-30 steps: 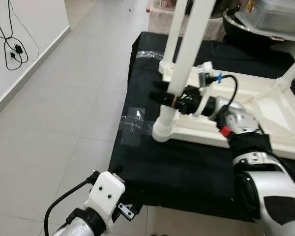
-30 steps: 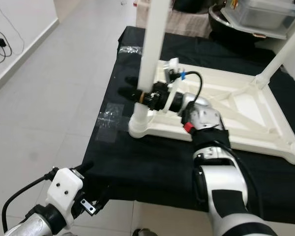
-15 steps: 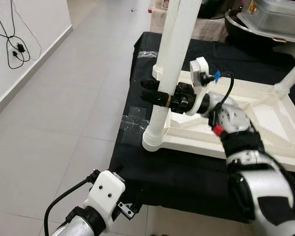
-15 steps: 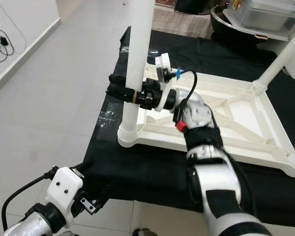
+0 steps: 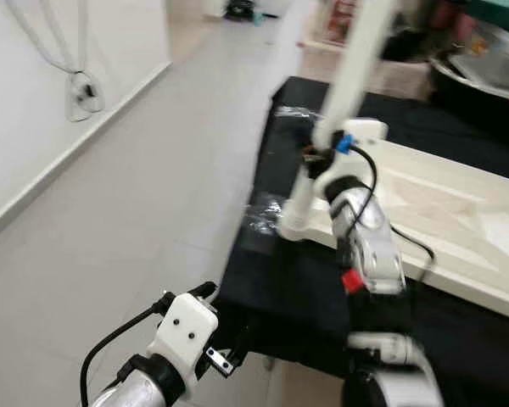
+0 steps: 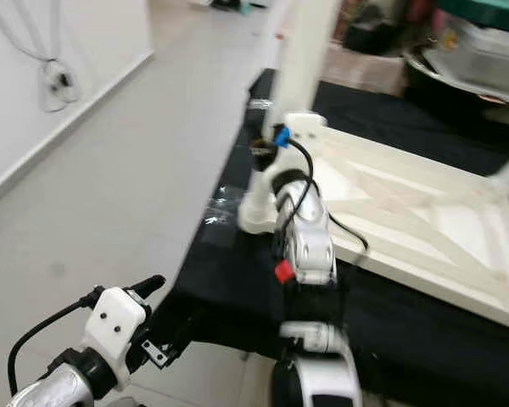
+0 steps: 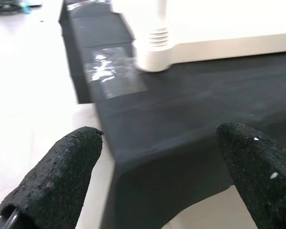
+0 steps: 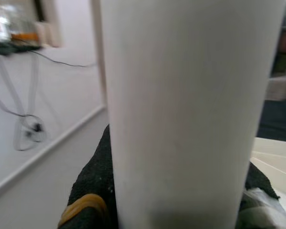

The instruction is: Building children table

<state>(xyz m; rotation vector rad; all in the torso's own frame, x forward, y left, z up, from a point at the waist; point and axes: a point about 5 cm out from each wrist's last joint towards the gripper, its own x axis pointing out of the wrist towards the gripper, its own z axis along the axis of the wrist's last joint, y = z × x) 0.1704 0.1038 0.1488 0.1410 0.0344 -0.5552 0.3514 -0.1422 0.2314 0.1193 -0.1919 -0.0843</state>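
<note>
Head views blurred. White table frame (image 6: 407,212) lies upside down on the black-covered counter (image 6: 229,280), one corner near the counter's edge. White table leg (image 5: 339,110) stands upright in that corner's socket (image 5: 295,222). Right tool (image 5: 316,154) is clamped on the table leg just above the socket; in the right wrist view the leg (image 8: 190,114) sits between its black fingers (image 8: 93,191). Left tool (image 7: 157,181) hangs low beside the counter's edge, well apart from the frame, fingers (image 7: 57,176) apart and holding nothing. Clear tape patch (image 7: 112,71) lies on the counter just beside the socket. Grey tiled floor (image 5: 127,203) lies beside the counter.
</note>
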